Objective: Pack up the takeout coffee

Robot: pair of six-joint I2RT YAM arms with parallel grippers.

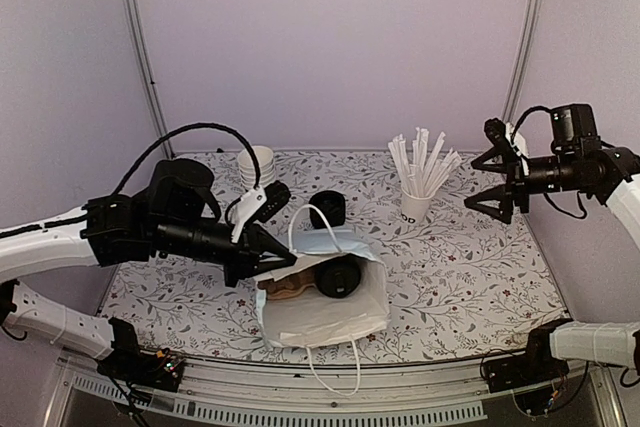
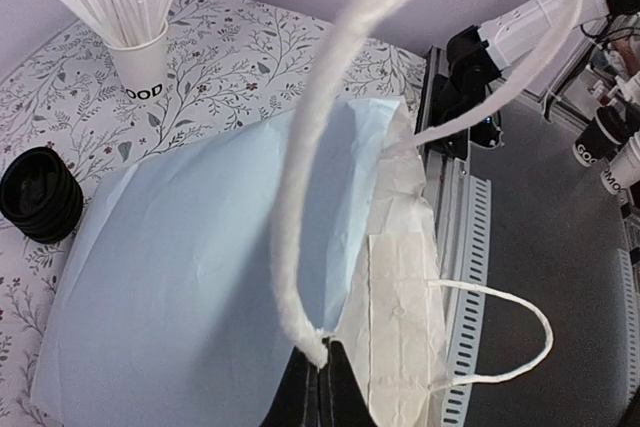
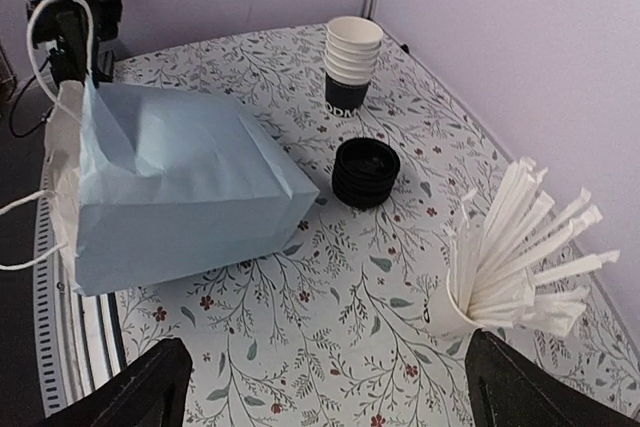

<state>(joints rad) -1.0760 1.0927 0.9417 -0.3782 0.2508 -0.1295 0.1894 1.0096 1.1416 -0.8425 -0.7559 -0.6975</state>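
Floral-print surface [image 1: 470, 267] carries everything. A white and pale blue paper bag [image 1: 325, 325] lies on its side at the near middle, with its mouth turned toward the near edge. The left claw [image 1: 288, 263] reaches in from the left and is pinched tight on the bag's upper rim at the foot of one handle [image 2: 288, 277], with that loop standing free. The other handle hangs over the near edge. The right claw [image 1: 472, 183] hangs above the far right of the surface, well apart from the bag, with its jaws spread wide and nothing between them. A white cup of wrapped straws [image 1: 415, 205] stands far right of the bag. A nested stack of cups [image 1: 257, 165] stands far left. A short stack of black lids [image 1: 328, 210] sits just beyond the bag. The coffee [image 1: 340, 277], black and lidded, lies inside the bag's mouth beside a brown item [image 1: 285, 289].
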